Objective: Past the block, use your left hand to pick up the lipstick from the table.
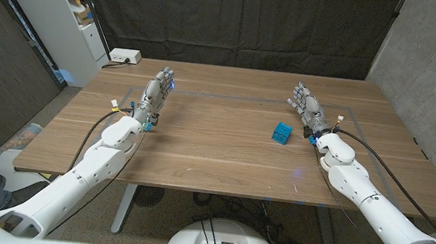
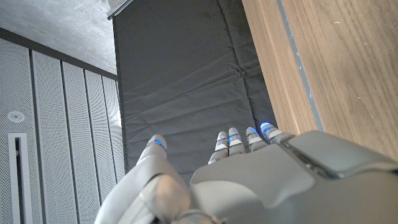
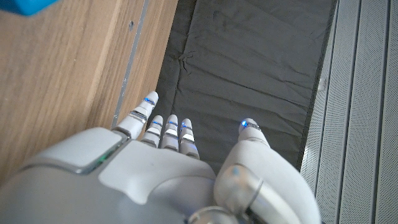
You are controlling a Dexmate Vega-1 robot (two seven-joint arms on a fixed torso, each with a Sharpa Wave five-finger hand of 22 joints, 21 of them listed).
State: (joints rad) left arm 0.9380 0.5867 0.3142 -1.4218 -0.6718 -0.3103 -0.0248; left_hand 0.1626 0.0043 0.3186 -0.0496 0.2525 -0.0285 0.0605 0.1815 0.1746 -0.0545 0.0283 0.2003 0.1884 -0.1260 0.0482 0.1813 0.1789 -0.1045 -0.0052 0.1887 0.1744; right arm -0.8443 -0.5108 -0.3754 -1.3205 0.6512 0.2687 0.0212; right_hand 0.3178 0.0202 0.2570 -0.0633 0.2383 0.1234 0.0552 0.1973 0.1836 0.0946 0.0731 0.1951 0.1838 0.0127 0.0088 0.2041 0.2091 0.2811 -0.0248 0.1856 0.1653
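Block (image 1: 282,132) beside right hand (image 1: 306,105); left hand (image 1: 156,91) apparently empty.

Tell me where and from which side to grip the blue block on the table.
Grip the blue block by two opposite side faces, coming down from above. It looks like a small cube standing free on the table, so flat parallel faces suit a thumb-and-finger pinch. The open right hand is nearer, so probably the easier one.

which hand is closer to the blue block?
The right hand. The block sits just inboard of its wrist, while the left hand stands far across the table.
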